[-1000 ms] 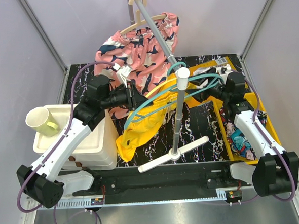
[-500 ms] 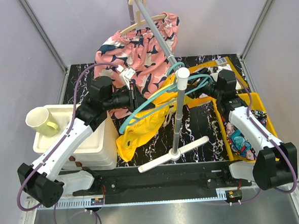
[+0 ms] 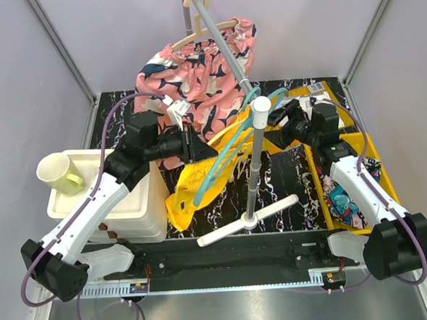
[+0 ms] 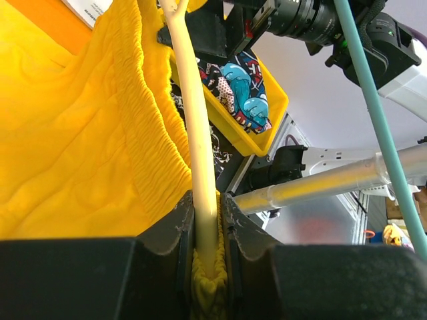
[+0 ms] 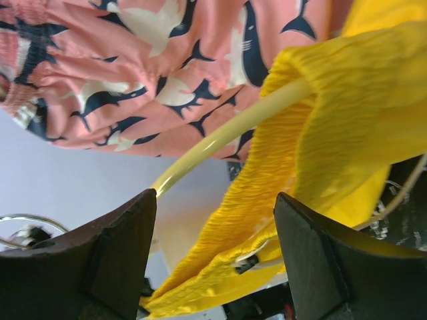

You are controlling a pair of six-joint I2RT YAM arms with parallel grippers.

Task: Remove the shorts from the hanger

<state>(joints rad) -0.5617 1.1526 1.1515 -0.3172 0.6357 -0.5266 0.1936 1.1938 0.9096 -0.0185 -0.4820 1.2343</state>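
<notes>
Three garments, by my count. The yellow shorts (image 3: 200,186) are the pair I am working on. A pink shark-print pair (image 3: 194,74) hangs on a wooden hanger (image 3: 216,27) high on the rack (image 3: 252,179), and a comic-print pair (image 3: 339,196) lies in the yellow bin (image 3: 319,186) on my right. I make out three hangers too: the wooden one, a cream one (image 4: 190,100) and a teal one (image 4: 371,100).

The yellow shorts hang from the cream hanger between my two arms, above the middle of the table. My left gripper (image 4: 205,207) is nearly shut, clamped on the cream bar with a fold of waistband pinched in below it. My right gripper (image 5: 215,200) stands wide open and holds nothing, with the gathered waistband and the cream bar between its fingers.

The cloth looks light, limp and stretchy at the elastic. I judge the ribbed waistband the best hold, since it is thick enough to pinch and should slide along the smooth bar, though it may snag at the hanger's end.
</notes>
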